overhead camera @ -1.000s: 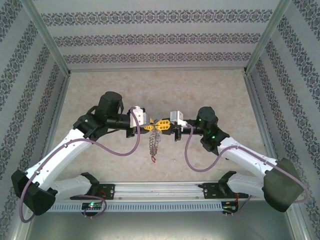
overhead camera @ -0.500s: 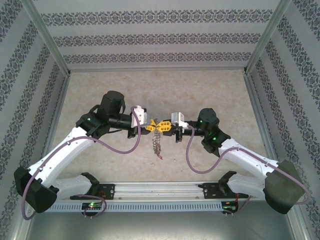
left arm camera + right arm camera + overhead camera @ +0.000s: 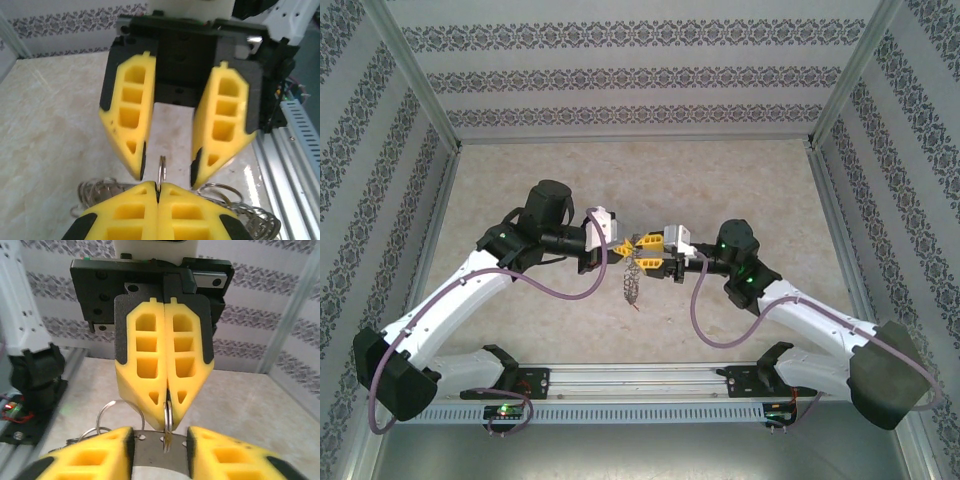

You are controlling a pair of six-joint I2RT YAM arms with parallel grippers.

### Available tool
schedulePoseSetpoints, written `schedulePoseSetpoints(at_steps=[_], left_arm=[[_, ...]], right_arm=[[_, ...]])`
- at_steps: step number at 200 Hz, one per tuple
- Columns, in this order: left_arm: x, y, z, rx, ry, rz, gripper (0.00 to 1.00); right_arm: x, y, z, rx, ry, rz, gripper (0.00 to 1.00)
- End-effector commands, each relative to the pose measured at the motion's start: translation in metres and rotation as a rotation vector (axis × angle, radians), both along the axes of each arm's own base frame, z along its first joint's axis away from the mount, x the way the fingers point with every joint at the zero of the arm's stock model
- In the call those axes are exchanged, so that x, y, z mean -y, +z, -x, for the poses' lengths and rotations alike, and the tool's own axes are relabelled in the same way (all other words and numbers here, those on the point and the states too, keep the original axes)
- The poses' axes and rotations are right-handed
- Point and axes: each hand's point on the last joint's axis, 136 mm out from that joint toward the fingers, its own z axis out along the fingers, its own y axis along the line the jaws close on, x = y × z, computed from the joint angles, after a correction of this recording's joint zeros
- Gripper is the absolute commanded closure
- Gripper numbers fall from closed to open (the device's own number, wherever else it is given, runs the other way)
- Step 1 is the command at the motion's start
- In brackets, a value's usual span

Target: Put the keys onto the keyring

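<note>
While aloft, keyring (image 3: 632,281) between left fingers (image 3: 125,216).

From high behind the arm bases (image 3: 508,364), we look down on the whole counter (image 3: 740,180). Our left wrist camera rides close behind the left end effector (image 3: 157,187), facing the right end effector (image 3: 168,178) head-on; the right wrist camera mirrors it. All three views share that tip-to-tip spot above mid-counter.

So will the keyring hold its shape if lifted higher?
Probably floppy: the keyring hangs limp from the left gripper. Likely to swing, held at one pinch. The thin ring between shut jaws might slip.
</note>
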Motion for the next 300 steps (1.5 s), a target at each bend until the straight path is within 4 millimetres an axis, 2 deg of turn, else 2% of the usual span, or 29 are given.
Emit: schedulePoseSetpoints(at_steps=[1,21,48,62,73,90,105,116,129,147,168,177,196,215,246,273,289,300], left_arm=[[-0.005,0.009,-0.013,0.079,0.054,-0.034,1.0],[-0.009,0.009,-0.016,0.105,0.069,-0.061,1.0],[-0.012,0.005,-0.022,0.12,0.097,-0.071,1.0],[-0.014,0.003,-0.025,0.113,0.108,-0.072,1.0],[-0.016,0.002,-0.028,0.099,0.117,-0.069,1.0],[-0.016,-0.001,-0.027,0.071,0.101,-0.055,1.0],[-0.016,-0.005,-0.03,0.057,0.113,-0.046,1.0],[-0.017,-0.007,-0.033,0.054,0.13,-0.039,1.0],[-0.02,-0.01,-0.037,0.038,0.157,-0.032,1.0],[-0.024,-0.014,-0.044,0.012,0.196,-0.024,1.0],[-0.031,-0.021,-0.061,-0.014,0.305,-0.031,1.0],[-0.033,-0.025,-0.065,-0.024,0.322,-0.034,1.0],[-0.036,-0.034,-0.072,-0.051,0.354,-0.029,1.0],[-0.04,-0.039,-0.077,-0.103,0.395,-0.013,1.0],[-0.041,-0.03,-0.079,-0.1,0.396,0.026,1.0],[-0.051,-0.031,-0.082,-0.104,0.423,0.009,1.0],[-0.048,-0.027,-0.079,-0.114,0.405,0.035,1.0],[-0.047,-0.026,-0.077,-0.12,0.396,0.049,1.0]], right_arm=[[0.007,0.002,-0.004,0.047,-0.067,0.008,0.57],[0.014,-0.002,-0.003,0.06,-0.087,0.052,0.54],[0.027,-0.001,-0.013,0.061,-0.187,0.051,0.48],[0.038,-0.001,-0.026,0.043,-0.296,0.043,0.38],[0.049,-0.003,-0.041,-0.022,-0.414,0.038,0.23],[0.071,-0.012,-0.072,-0.255,-0.636,0.02,0.03],[0.109,-0.037,-0.099,-0.625,-0.927,-0.06,0.02],[0.124,-0.046,-0.104,-0.786,-0.967,-0.067,0.02],[0.153,-0.071,-0.106,-1.004,-1.097,-0.063,0.02],[0.196,-0.11,-0.096,-1.305,-1.28,-0.078,0.02],[0.217,-0.128,-0.094,-1.587,-1.215,-0.261,0.02],[0.234,-0.137,-0.088,-1.649,-1.254,-0.3,0.02],[0.289,-0.168,-0.055,-1.7,-1.596,-0.233,0.02],[0.317,-0.187,-0.032,-1.736,-1.775,-0.206,0.02],[0.34,-0.21,-0.009,-1.784,-1.933,-0.147,0.02],[0.329,-0.229,-0.001,-1.88,-1.89,-0.103,0.02],[0.322,-0.239,0.0,-1.91,-1.858,-0.087,0.02],[0.319,-0.245,-0.003,-1.91,-1.826,-0.072,0.06]])
